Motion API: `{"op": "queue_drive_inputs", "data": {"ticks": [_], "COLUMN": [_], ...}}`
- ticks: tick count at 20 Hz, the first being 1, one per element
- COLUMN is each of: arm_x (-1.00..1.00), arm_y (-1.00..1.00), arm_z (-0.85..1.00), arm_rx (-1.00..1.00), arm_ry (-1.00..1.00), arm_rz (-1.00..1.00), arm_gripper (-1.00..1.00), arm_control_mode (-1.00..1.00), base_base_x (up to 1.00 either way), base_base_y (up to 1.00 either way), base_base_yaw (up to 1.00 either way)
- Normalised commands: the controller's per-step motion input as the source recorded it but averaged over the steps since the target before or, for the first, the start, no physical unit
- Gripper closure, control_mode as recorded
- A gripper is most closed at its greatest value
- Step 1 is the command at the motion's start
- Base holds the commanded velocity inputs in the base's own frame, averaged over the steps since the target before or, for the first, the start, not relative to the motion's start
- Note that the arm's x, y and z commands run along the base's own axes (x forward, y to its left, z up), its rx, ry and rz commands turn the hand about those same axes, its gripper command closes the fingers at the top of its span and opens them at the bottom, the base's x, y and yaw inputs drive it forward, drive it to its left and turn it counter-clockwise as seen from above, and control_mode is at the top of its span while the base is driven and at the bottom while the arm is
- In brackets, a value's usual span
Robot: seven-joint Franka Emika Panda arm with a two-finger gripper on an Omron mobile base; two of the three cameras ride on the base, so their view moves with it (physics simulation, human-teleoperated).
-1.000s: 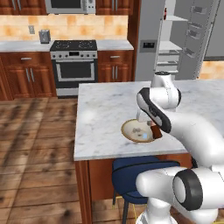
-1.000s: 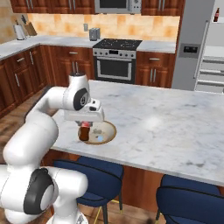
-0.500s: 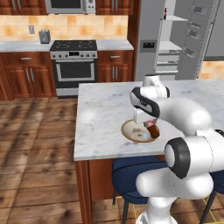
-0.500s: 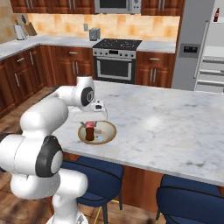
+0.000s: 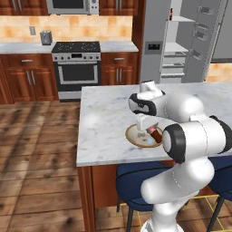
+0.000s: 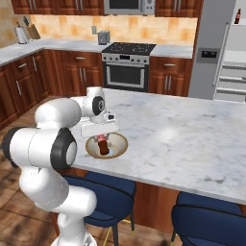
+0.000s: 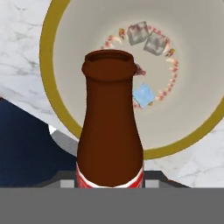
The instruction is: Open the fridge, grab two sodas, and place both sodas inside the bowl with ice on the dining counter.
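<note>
Looking down the hand cam, I've got the soda bottle (image 7: 110,127) dead centre, its long axis running straight from 6 o'clock up toward 12, mouth end tipped up toward the camera and out over the bowl with ice (image 7: 192,118). The red label band sits right at the bottom of the picture where the fingers would be, so I can't actually see the pads on the glass, but the gripper (image 6: 101,132) is closed down narrow and the bottle lines up exactly between the tips, so I'm calling it clamped on the soda.

From the right base cam the bottle (image 6: 102,144) stands close to upright, maybe leaning a touch, neck up under the hand and base down inside the bowl (image 6: 120,142). I can't tell if the base is touching the bowl floor. From the left base cam it reads more tilted, a dark sliver (image 5: 155,134) at the bowl's 3 o'clock side, half hidden by my own arm.

A few ice cubes (image 7: 148,38) lie near the bowl's 12 o'clock, plus a bluish one (image 7: 143,95) just beside the bottle neck.

The bowl sits on the dining counter (image 6: 192,139) near its stool-side edge, blue stools (image 6: 103,194) tucked below. Fridge (image 5: 190,41) is at the back with its door standing open, shelves showing, and another bottle (image 6: 237,16) up on a top shelf.
</note>
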Motion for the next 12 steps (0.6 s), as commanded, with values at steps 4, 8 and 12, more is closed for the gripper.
{"op": "queue_drive_inputs", "data": {"ticks": [4,8,12], "arm_x": [0.27,0.41,0.40], "arm_y": [0.00,0.00,0.01], "arm_z": [-0.27,-0.12,-0.13], "arm_rx": [-0.01,0.00,0.00], "arm_ry": [0.07,0.06,0.09], "arm_rz": [0.19,0.20,0.19], "arm_gripper": [1.00,1.00,1.00], "arm_control_mode": [-1.00,-1.00,-1.00], "base_base_x": [0.00,0.00,0.00], "base_base_y": [0.00,0.00,0.00], "base_base_yaw": [0.00,0.00,0.00]}}
